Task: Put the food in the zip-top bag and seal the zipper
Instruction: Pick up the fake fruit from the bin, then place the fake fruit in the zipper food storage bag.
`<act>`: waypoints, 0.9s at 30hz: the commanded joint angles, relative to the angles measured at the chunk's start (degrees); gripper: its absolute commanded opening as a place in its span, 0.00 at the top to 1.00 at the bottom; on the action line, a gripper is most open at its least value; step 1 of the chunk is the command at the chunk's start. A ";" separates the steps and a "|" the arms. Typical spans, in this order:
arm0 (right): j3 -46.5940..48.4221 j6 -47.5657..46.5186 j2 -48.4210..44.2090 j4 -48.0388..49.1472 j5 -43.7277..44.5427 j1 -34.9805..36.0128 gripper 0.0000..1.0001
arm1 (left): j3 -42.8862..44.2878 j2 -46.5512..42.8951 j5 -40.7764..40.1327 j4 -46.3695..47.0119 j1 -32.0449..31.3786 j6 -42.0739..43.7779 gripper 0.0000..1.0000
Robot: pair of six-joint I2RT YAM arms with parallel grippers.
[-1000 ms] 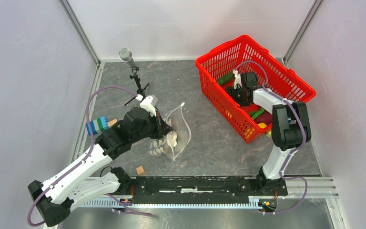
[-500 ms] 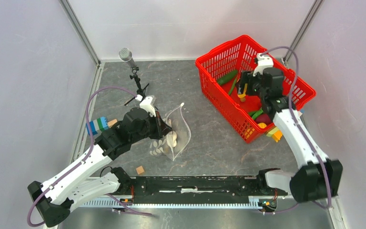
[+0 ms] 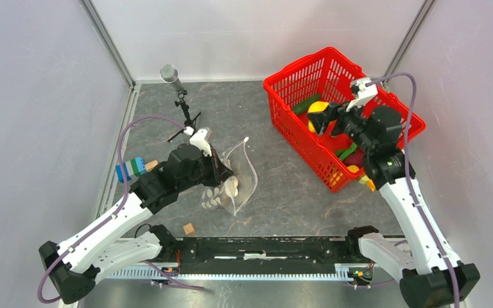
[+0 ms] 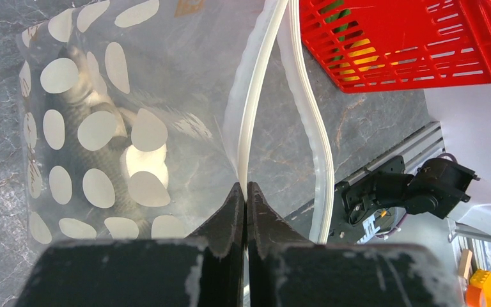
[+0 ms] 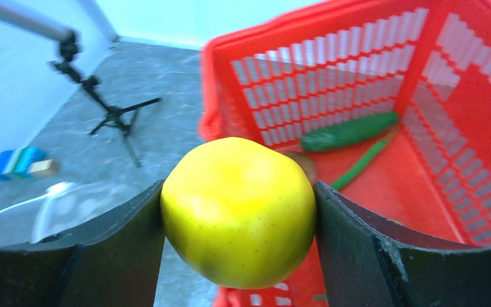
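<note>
right wrist: right tool (image 5: 238, 192) clamps yellow piece (image 5: 238, 214) above red basket (image 5: 479, 134).

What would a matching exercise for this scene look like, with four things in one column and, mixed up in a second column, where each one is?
Things:
1. yellow piece
2. zipper
3. green pod
4. toy blocks

Places:
A. lying in the red basket
B. pinched by the left gripper
C. on the table, at its left edge
D. gripped by the right gripper

Pairs: 1-D, 2-B, 3-A, 4-C
</note>
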 commanded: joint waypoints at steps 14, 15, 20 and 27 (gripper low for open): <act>-6.54 1.18 2.48 14.52 20.70 45.83 0.45 | 0.77 0.56 2.19 2.72 0.06 1.43 0.98; -6.25 0.65 3.55 15.07 23.10 48.11 0.45 | 0.77 0.58 2.15 2.51 0.07 1.51 0.98; -3.97 -1.87 10.39 13.91 32.24 53.50 0.45 | 0.99 -0.23 1.61 1.38 0.06 1.76 0.98; -5.60 -1.76 13.38 16.27 35.22 54.11 0.40 | 0.86 -1.77 -0.17 0.73 0.06 2.00 0.98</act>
